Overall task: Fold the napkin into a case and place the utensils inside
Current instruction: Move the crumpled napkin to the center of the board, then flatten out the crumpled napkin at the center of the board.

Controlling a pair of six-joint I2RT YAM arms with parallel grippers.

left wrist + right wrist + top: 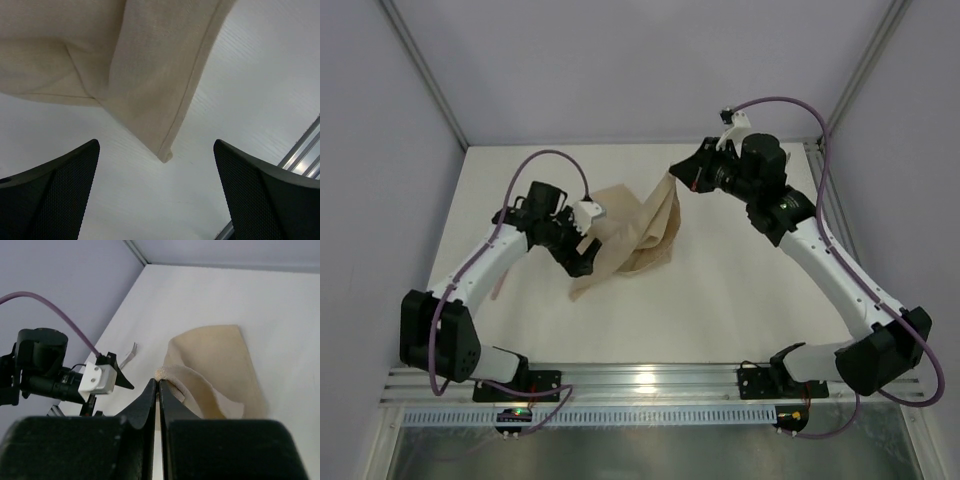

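the fold is under way and the case is not yet formed. the napkin (638,228) lies partly on the surface (720,290) in loose, bunched layers, with one corner drawn up off it toward the right. the right gripper (157,386) has that corner: its jaws are pressed together with barely a sliver between them, and the hemmed edge is pinched right at the tips. from there the cloth hangs in a curved flap down to the part that rests flat.

the left gripper (156,150) hovers close over the surface at the napkin's near left end, jaws spread wide and holding nothing. a folded corner of the cloth points into the gap between them and touches neither side.

judged from this, the next move calls for the right arm to carry its corner across and lay it down as a narrow fold, with the left jaws pinning or taking the near corner so the cloth does not drag.

a thin silvery piece (131,352), likely one of the utensils, lies on the surface beside the left arm, apart from the napkin.
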